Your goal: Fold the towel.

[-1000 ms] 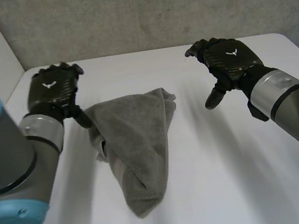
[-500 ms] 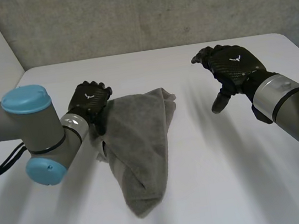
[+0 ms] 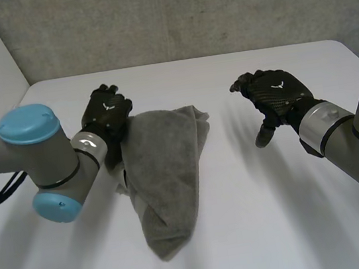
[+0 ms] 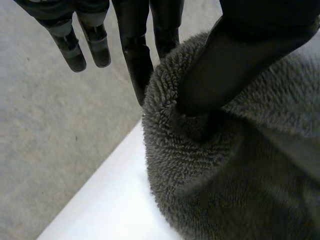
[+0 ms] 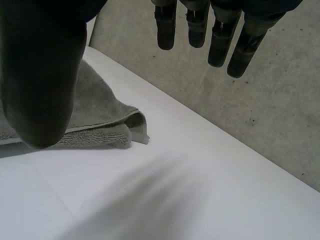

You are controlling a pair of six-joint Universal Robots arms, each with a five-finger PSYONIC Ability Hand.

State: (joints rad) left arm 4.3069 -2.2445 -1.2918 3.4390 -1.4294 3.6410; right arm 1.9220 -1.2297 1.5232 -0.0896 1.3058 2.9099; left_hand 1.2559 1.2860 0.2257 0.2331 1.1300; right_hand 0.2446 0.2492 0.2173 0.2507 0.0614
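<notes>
A grey towel (image 3: pixel 165 176) lies crumpled and loosely folded on the white table (image 3: pixel 279 227), left of centre. My left hand (image 3: pixel 106 114) is at its far left corner. In the left wrist view its thumb (image 4: pixel 235 65) presses a bunched fold of towel (image 4: pixel 225 175) against the straight fingers (image 4: pixel 135 50), so the hand is shut on the towel. My right hand (image 3: pixel 274 94) hovers open to the right of the towel, apart from it. In the right wrist view the towel's far right corner (image 5: pixel 95 110) lies beyond the thumb (image 5: pixel 40 75), and the fingers (image 5: pixel 220 35) are straight.
A grey concrete wall (image 3: pixel 182 13) stands just behind the table's far edge. Bare white table stretches in front of the towel and under my right arm.
My left arm has moved a little and come down to the towel, and the hand has pinched its corner. My right hand has drifted slightly nearer and lower.
</notes>
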